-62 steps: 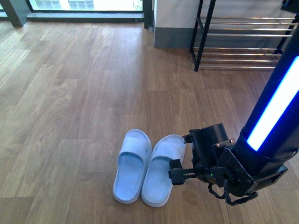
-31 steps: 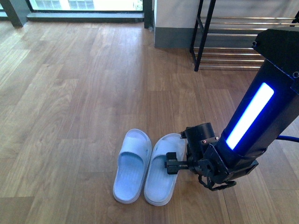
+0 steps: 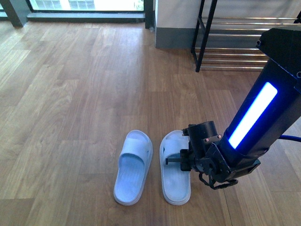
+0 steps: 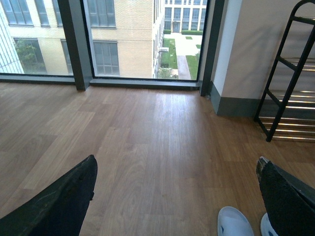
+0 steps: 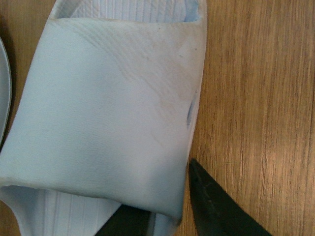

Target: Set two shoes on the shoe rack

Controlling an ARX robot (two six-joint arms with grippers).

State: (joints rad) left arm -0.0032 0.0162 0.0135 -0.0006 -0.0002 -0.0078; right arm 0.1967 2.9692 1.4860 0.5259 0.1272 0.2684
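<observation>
Wood plank floor [image 3: 70,94], large window [image 4: 142,39], grey baseboard [image 3: 174,38]

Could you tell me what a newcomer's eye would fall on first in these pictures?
The right arm's glowing blue strip dominates the front view's right side. Its right pincer straddles the strap of one pale blue slide, the second slide just left; the shoe rack stands beyond.

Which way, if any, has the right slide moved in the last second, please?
Yes. The right slide swung its near end rightward, away from the unmoved left slide; floor now shows between them.
</observation>
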